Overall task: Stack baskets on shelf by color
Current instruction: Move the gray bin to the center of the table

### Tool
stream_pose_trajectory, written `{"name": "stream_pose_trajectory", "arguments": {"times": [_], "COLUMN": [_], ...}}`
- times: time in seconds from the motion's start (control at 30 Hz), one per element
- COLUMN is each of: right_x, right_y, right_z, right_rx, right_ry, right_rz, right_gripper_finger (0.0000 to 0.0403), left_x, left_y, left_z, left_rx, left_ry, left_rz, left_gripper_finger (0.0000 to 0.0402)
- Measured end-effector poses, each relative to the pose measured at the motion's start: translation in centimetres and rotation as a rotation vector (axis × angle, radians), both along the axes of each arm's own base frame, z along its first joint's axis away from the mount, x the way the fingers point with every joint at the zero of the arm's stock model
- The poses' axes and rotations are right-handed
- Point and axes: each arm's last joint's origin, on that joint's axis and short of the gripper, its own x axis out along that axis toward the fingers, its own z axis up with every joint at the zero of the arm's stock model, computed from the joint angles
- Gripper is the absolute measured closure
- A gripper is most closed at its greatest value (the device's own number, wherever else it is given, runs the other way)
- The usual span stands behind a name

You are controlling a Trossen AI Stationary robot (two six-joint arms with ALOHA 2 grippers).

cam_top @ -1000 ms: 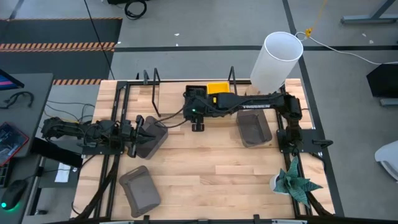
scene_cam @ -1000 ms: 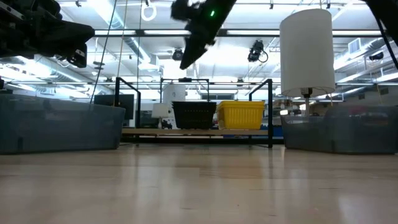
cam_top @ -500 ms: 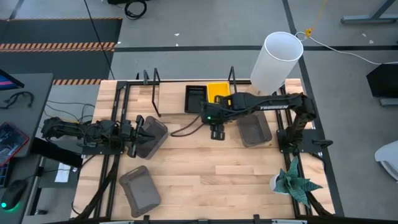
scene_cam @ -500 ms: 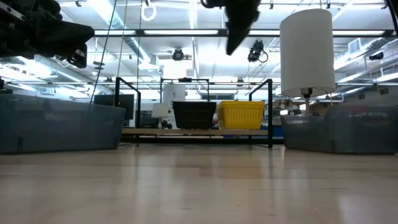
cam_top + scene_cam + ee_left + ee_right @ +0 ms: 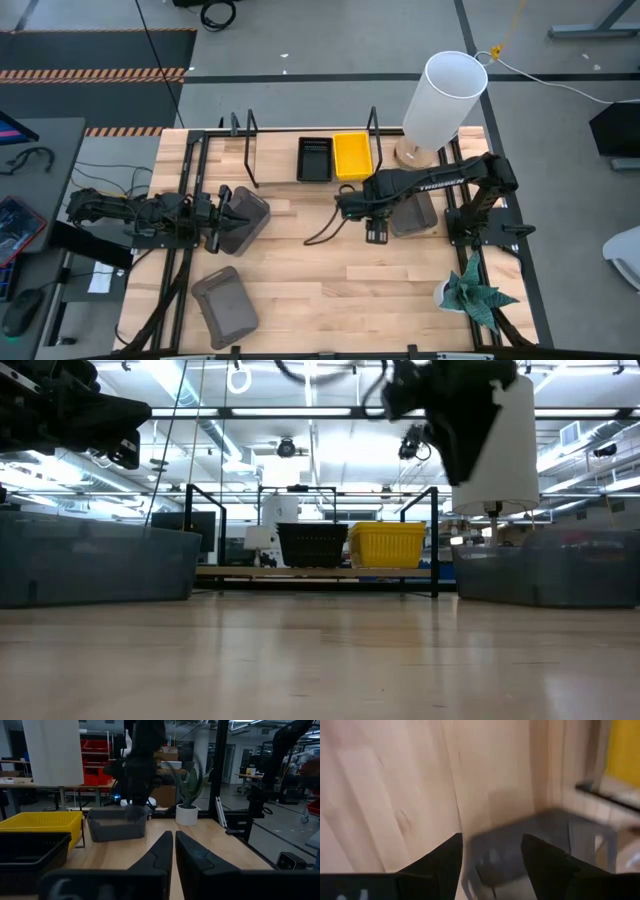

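Right gripper [image 5: 377, 236] fingers apart; left gripper [image 5: 222, 218] fingers together.

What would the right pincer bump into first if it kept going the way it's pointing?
Most likely the gray basket on the tabletop, which lies just ahead between the open fingers of the right pincer; how far off is hard to judge.

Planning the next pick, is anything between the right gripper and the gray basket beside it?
Nothing visible. The right gripper hangs open above the table right beside the gray basket; its wrist view shows the basket just past its fingers, with bare wood on one side and the black shelf frame and part of the yellow basket on the other.
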Motion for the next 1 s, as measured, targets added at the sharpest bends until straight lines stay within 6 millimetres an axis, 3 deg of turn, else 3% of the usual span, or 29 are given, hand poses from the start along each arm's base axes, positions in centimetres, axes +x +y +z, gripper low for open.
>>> {"name": "stream_pose_trajectory", "arguments": {"times": [0.3,0.5,0.8,1.0], "right_x": [-3.2,-4.5,-4.2,-3.1], "right_y": [-1.1,-2.6,-3.9,-3.5], "right_z": [-4.4,-7.1,-9.5,-9.9], "right_rx": [-0.08,-0.092,-0.062,0.082], "right_ry": [0.301,0.39,0.286,0.166], "right_rz": [-0.027,-0.012,-0.008,-0.026], "right_gripper_finger": [0.0211,0.0225,0.0245,0.0252], "left_x": [0.0,0.0,0.0,0.0], "left_y": [0.0,0.0,0.0,0.0], "left_z": [0.0,0.0,0.0,0.0], "left_rx": [0.0,0.0,0.0,0.0], "left_ry": [0.0,0.0,0.0,0.0], "left_rz": [0.0,0.0,0.0,0.0], "left_gripper_finger": [0.0367,0.0375,0.0369,0.0367]}}
